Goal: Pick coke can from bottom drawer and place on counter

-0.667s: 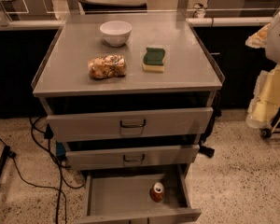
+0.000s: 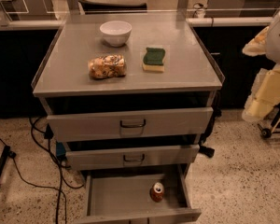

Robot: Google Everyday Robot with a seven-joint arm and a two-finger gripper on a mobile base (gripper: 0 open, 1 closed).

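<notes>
Speckled floor [image 2: 233,181]; coke can [image 2: 157,192] in bottom drawer [image 2: 116,197], gripper [image 2: 265,96] far right.

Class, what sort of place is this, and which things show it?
Probably a lab or workshop mock kitchen: a grey metal counter holding a bowl and sponge, a coke can in the open bottom drawer, loose cables on the speckled floor. The gripper is in view at the far right.

I count three drawers: two upper drawers [image 2: 84,125] and one bottom drawer [image 2: 121,197] with one coke can [image 2: 157,192]. The one counter [image 2: 186,71] carries one white bowl [image 2: 115,32], one sponge [image 2: 154,59] and one snack bag [image 2: 107,66]. One gripper [image 2: 268,94] is at the right edge.
</notes>
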